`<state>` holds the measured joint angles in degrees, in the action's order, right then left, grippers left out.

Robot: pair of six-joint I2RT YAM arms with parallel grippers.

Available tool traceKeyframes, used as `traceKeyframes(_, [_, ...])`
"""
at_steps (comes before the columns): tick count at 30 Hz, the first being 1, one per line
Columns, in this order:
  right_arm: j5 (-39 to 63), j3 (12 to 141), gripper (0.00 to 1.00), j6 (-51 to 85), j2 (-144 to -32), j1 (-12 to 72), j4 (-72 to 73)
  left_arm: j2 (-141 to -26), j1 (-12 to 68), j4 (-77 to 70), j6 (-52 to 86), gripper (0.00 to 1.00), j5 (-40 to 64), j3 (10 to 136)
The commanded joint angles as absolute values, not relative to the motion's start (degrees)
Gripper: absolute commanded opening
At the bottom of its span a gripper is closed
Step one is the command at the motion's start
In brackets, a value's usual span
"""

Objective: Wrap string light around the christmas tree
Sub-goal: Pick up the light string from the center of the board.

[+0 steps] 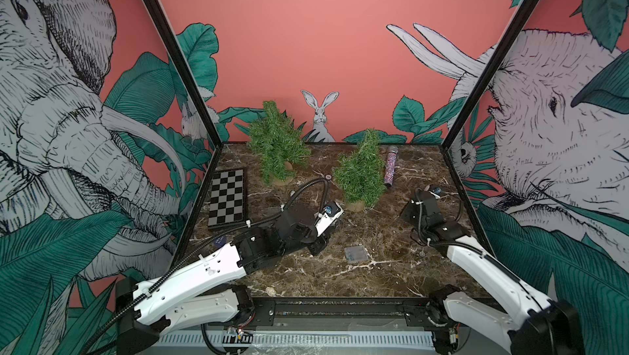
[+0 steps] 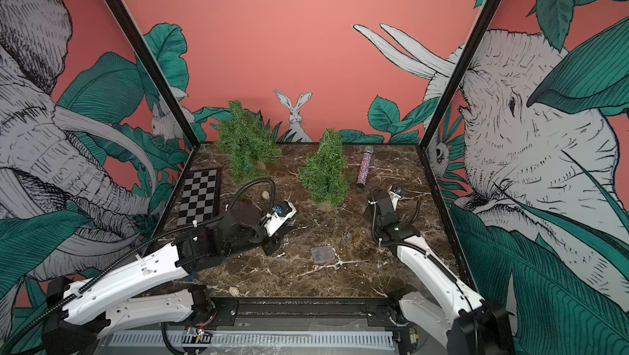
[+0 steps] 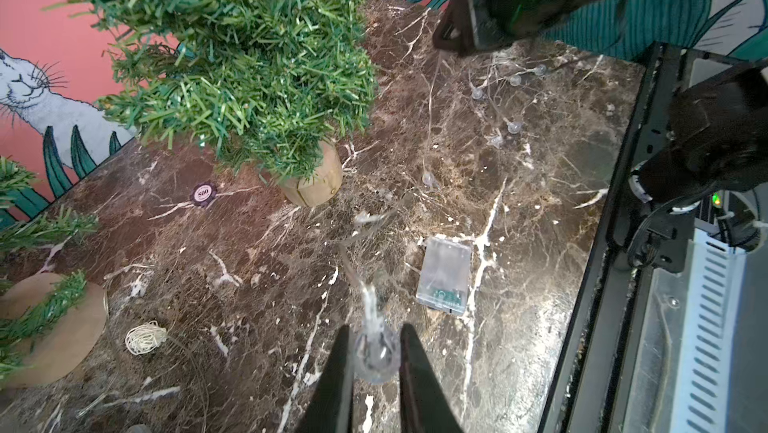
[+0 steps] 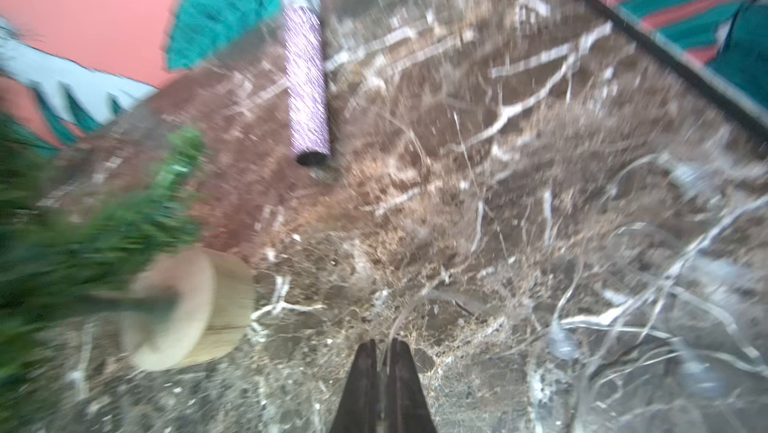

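Left tool (image 3: 375,331) clamps one bulb of light (image 3: 376,358). Strand runs along desk (image 3: 249,269), past battery box (image 3: 444,277), toward right tool (image 4: 384,343), which is closed on thin wire. Tree (image 1: 359,172) upright behind and between tools, tip up.

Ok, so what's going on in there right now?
The left gripper is shut on a bulb of the string light. The right gripper is shut, seemingly pinching its wire further along. The rest lies loose on the table; no wire shows on the nearer tree yet.
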<state>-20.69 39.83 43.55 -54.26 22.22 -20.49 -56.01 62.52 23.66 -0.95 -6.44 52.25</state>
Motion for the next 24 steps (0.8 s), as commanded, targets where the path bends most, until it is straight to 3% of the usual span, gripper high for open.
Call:
traceKeyframes(1, [-19.55, 44.70, 0.00, 35.31, -48.55, 24.67, -26.61, -54.41, 62.14, 24.26, -0.43, 0.00, -8.51, 51.22])
traceKeyframes(8, [-22.44, 50.91, 0.00, 29.04, -39.36, 35.58, -31.98, -53.25, 62.13, 24.22, 0.00, 0.00, -9.97, 49.88])
traceKeyframes(12, [-24.47, 55.41, 0.00, 26.82, -37.10, 36.74, -33.41, -51.66, 62.14, 24.87, 0.18, 0.00, -11.43, 49.92])
traceKeyframes(24, [-22.24, 78.14, 0.00, 12.62, -45.83, 36.74, -28.62, -50.61, 61.82, 24.29, -4.94, 0.00, -13.56, 53.03])
